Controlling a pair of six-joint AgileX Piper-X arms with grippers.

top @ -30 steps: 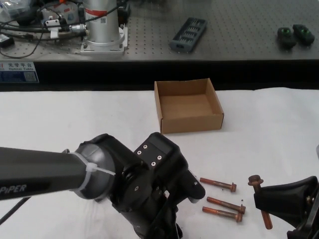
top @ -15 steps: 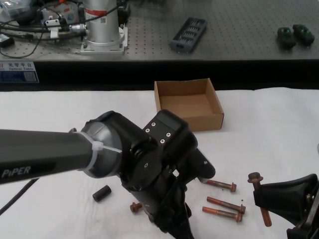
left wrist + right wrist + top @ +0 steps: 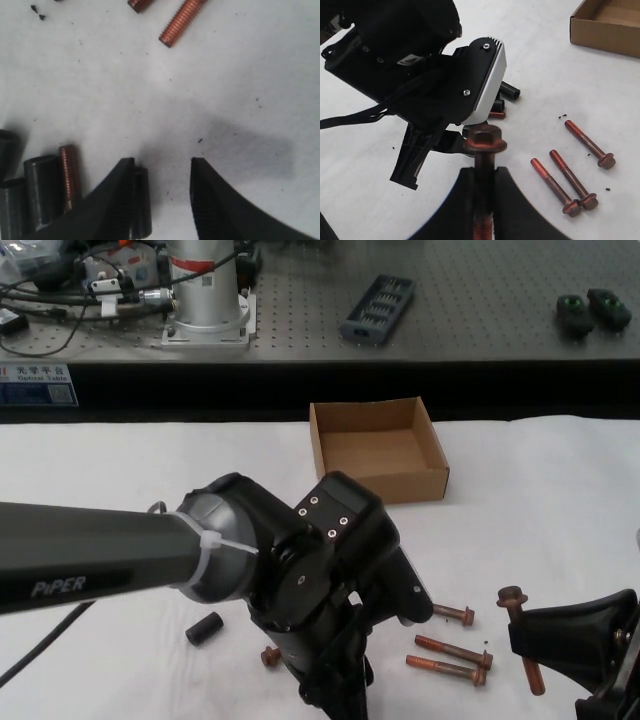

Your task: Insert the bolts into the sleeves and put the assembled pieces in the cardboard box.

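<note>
- White cloth covers the table (image 3: pixel 90 470). Past its far edge, beyond the cardboard box (image 3: pixel 385 488), run a dark strip and a perforated metal top (image 3: pixel 480 280).
- Cloth stretches wide on both sides of the cardboard box, and a band of it lies between the box's front wall and the arms.
- That box is plain brown, upright and open-topped, with its inner walls and floor in view.
- Nearer the camera than the box, the left arm (image 3: pixel 120 560) covers much of the near cloth. Its left hand (image 3: pixel 161 167) is open, with cloth between the fingers and one finger against a dark sleeve (image 3: pixel 141 200).
- More sleeves (image 3: pixel 37 190) lie side by side just beside that one, with a copper threaded shank (image 3: pixel 69 175) against them. A single sleeve (image 3: pixel 204 628) lies apart, left of the box and nearer.
- Right of the box and nearer, the right hand (image 3: pixel 483 175) is closed on a copper bolt (image 3: pixel 485 140), which stands upright with its flanged hex head up.
- Three loose bolts (image 3: pixel 448 648) lie flat between the two hands, copper-coloured like the gripped one.
- White lettering (image 3: pixel 50 588) runs along the left arm. A blue-and-white label (image 3: pixel 38 380) sits on the strip left of the box, too small to read.
</note>
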